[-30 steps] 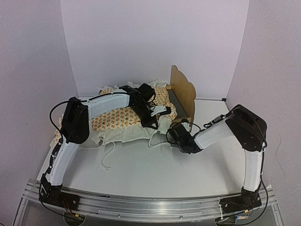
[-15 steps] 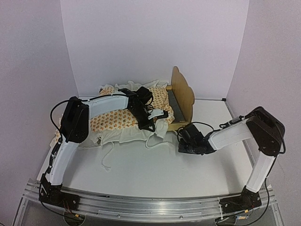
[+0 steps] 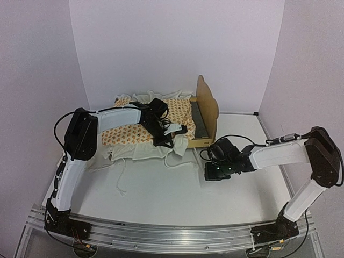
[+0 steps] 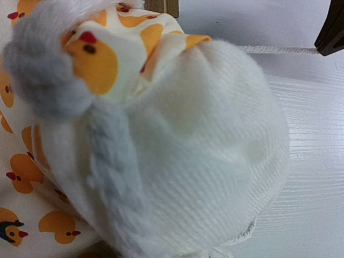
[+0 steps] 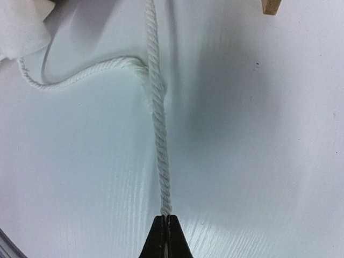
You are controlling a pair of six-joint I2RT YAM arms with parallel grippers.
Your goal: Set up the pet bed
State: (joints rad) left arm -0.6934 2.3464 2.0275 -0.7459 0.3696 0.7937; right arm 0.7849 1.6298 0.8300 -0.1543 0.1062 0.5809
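The light-wood bed frame with its scalloped headboard stands at the back middle of the table. The cream orange-print bedding lies spread over the bed, covering most of it up to near the headboard. My left gripper is buried in the bedding's edge. In the left wrist view bunched fabric fills the frame and hides the fingers. My right gripper is shut on a white cord that runs taut from the bedding. It is low over the table in front of the frame.
A second loose cord trails from the bedding toward the near left. White walls close the back and sides. A corner of the wooden frame shows at the top of the right wrist view.
My right gripper has pulled back toward the front, drawing the cord taut. My left gripper has moved a little left with the bedding. The bed frame has turned slightly.
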